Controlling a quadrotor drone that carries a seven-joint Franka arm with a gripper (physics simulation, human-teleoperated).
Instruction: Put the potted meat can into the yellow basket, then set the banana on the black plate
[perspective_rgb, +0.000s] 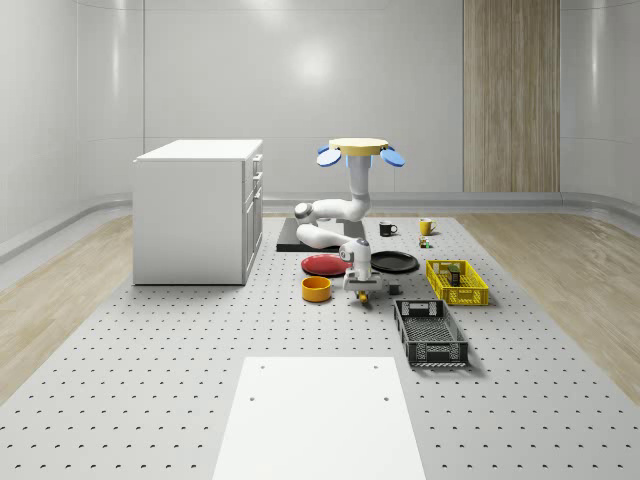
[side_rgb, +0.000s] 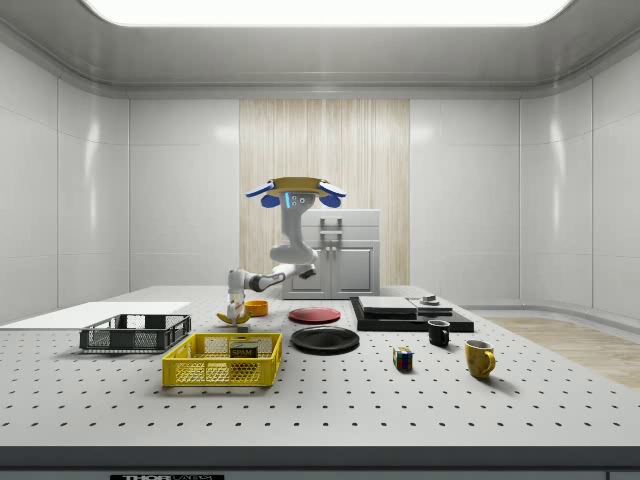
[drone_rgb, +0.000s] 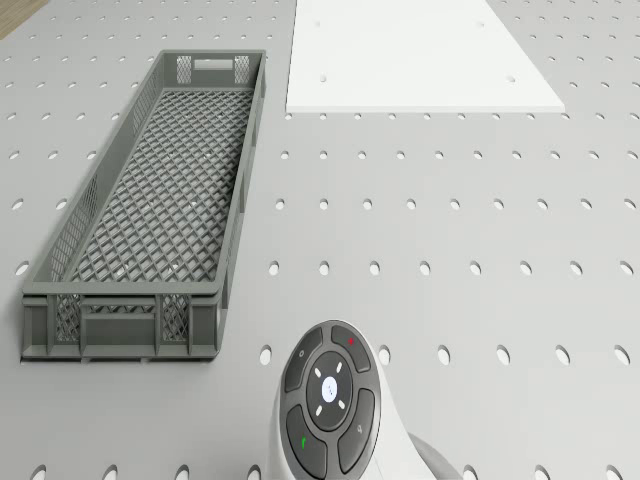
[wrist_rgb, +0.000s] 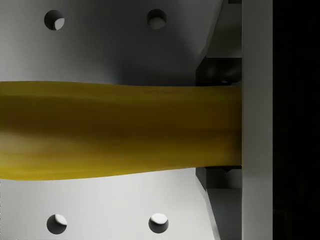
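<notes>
Between gripper (wrist_rgb: 222, 122) jaws — banana (wrist_rgb: 115, 130) crosswise

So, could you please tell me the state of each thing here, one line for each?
Potted meat can: already inside the yellow basket.
Banana: between the gripper fingers, low over the table, not yet on the black plate.
Drone: hovering above the plates.
Grey crate: empty.
Red plate: nothing on it.
</notes>
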